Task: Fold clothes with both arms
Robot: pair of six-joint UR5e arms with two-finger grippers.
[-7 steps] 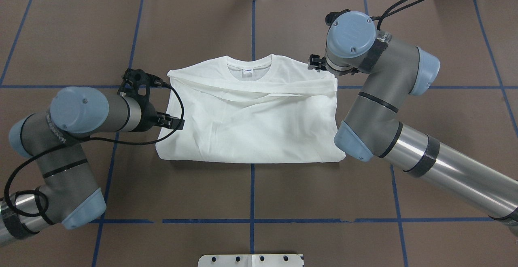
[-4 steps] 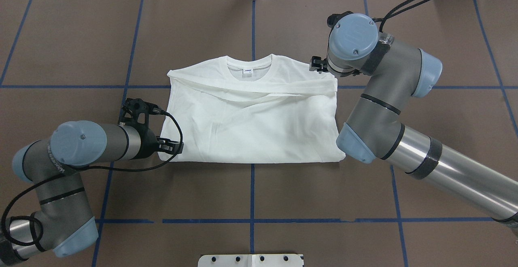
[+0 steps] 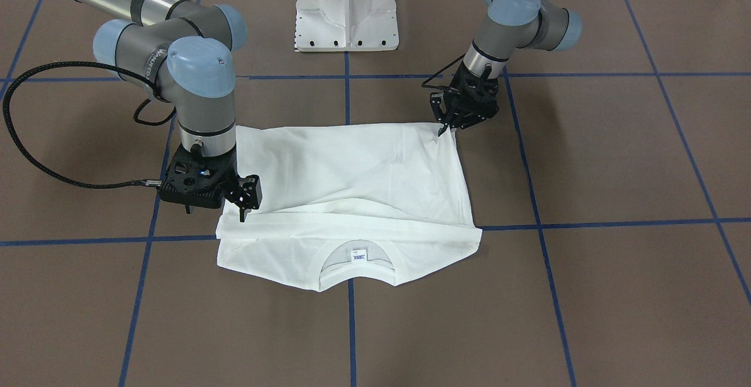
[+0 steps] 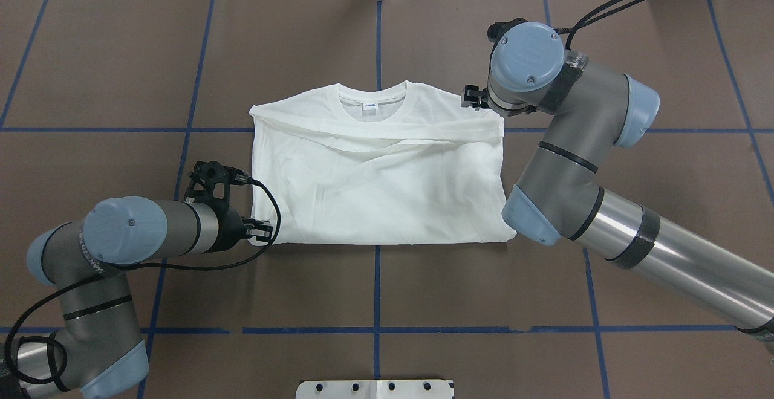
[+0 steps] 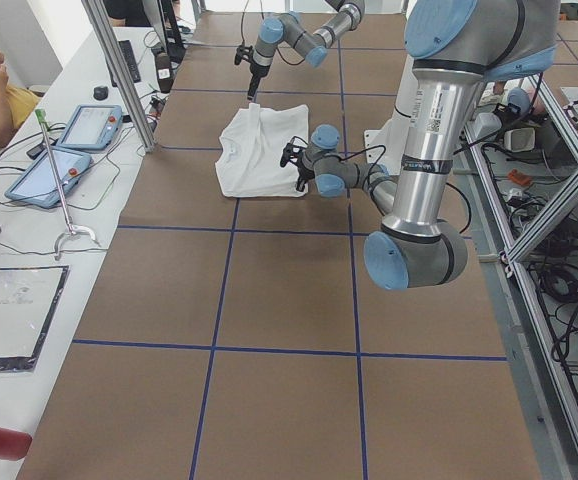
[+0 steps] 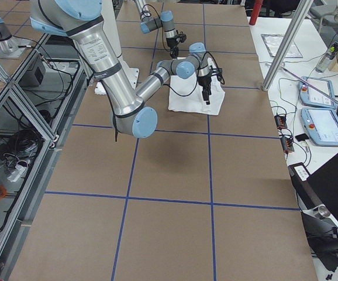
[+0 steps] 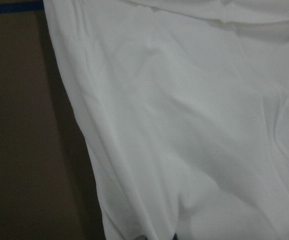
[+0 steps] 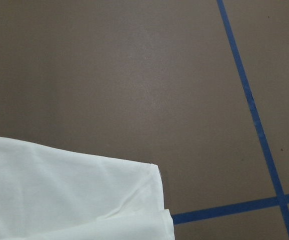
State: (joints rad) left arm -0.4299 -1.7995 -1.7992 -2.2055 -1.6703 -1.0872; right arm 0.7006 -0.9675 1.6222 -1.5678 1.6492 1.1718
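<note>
The white shirt (image 4: pixel 375 193) lies flat near the middle of the brown desk (image 4: pixel 375 290). Its collar (image 4: pixel 372 94) points away from the robot and its hem lies nearest the robot. Folded this way it is wider than it is deep, so its long axis runs side to side. The sleeves are laid across the chest as overlapping bands, and a small label (image 4: pixel 369 106) shows inside the neck.

The left pincer (image 4: pixel 261 230) sits at the hem corner on the robot's left, its fingers close together. It grips the cloth. The right pincer (image 3: pixel 242 208) points down at the shoulder edge on the robot's right, and it stands wide open.
</note>
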